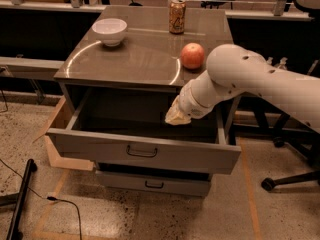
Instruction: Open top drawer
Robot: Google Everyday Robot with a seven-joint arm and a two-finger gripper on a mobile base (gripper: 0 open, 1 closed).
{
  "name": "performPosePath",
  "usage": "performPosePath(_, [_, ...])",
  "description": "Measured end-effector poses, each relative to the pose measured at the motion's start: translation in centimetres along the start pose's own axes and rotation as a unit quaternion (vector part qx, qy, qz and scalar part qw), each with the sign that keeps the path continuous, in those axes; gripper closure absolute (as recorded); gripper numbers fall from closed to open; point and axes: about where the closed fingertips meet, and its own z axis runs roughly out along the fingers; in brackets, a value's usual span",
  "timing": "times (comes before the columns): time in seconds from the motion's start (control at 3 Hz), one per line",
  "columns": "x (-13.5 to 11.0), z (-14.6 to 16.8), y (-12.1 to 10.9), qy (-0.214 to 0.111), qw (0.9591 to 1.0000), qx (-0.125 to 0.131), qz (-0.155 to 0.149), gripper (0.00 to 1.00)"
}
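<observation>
The top drawer (90, 146) of the grey metal cabinet stands pulled well out toward the camera. Its black bar handle (142, 152) is at the centre of the front, and its dark grey inside (125, 116) shows nothing in it. My gripper (176, 117), with cream-coloured tips on a white arm (235, 76), hangs over the right rear part of the drawer's inside, just below the cabinet top's front edge. It is apart from the handle and holds nothing that I can see.
On the cabinet top (135, 59) stand a white bowl (110, 30), a drink can (177, 15) and a red apple (192, 55). A lower drawer (152, 183) sits below. A wooden panel (57, 129) is at the left. A black pole (20, 199), a cable and chair wheels (267, 184) are on the floor.
</observation>
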Motion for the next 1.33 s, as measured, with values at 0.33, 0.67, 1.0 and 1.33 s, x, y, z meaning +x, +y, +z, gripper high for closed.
performPosePath(0.33, [1.2, 1.6, -0.5, 0.027, 0.9994, 0.024, -0.002, 1.00])
performPosePath(0.67, [2.5, 3.5, -0.3, 0.048, 0.9986, 0.022, -0.006, 1.00])
performPosePath(1.0, [3.7, 5.4, 0.1, 0.064, 0.9978, 0.012, -0.011, 1.00])
performPosePath(1.33, [4.6, 7.0, 0.4, 0.080, 0.9965, 0.004, -0.023, 1.00])
